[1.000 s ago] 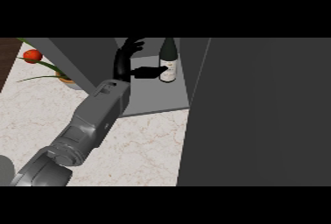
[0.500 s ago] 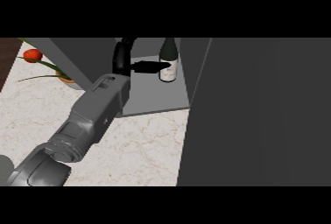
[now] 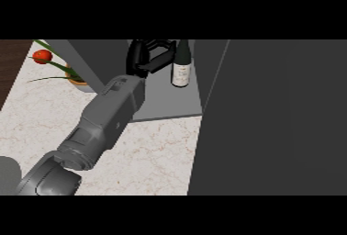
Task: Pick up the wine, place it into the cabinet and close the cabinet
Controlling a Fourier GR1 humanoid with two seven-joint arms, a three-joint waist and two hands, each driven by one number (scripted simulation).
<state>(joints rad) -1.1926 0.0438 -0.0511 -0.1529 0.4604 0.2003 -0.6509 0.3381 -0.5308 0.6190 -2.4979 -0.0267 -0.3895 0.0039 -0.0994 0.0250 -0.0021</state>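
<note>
The wine bottle (image 3: 180, 69), dark with a white label, stands upright on the floor of the open cabinet (image 3: 163, 110). My left hand (image 3: 144, 57) is inside the cabinet just left of the bottle's neck. Its fingers (image 3: 161, 47) are relaxed and bent a little, holding nothing, with a narrow gap to the bottle. The grey forearm (image 3: 112, 110) runs in from the lower left. The cabinet door (image 3: 271, 119) stands swung open and fills the right half of the view. My right hand does not show.
A potted plant with a red flower (image 3: 42, 56) stands on the marble counter (image 3: 156, 156) left of the cabinet. The open door hides everything to the right.
The hand has moved up a little beside the bottle, its fingers lifting toward the neck. The bottle has stayed upright in place.
</note>
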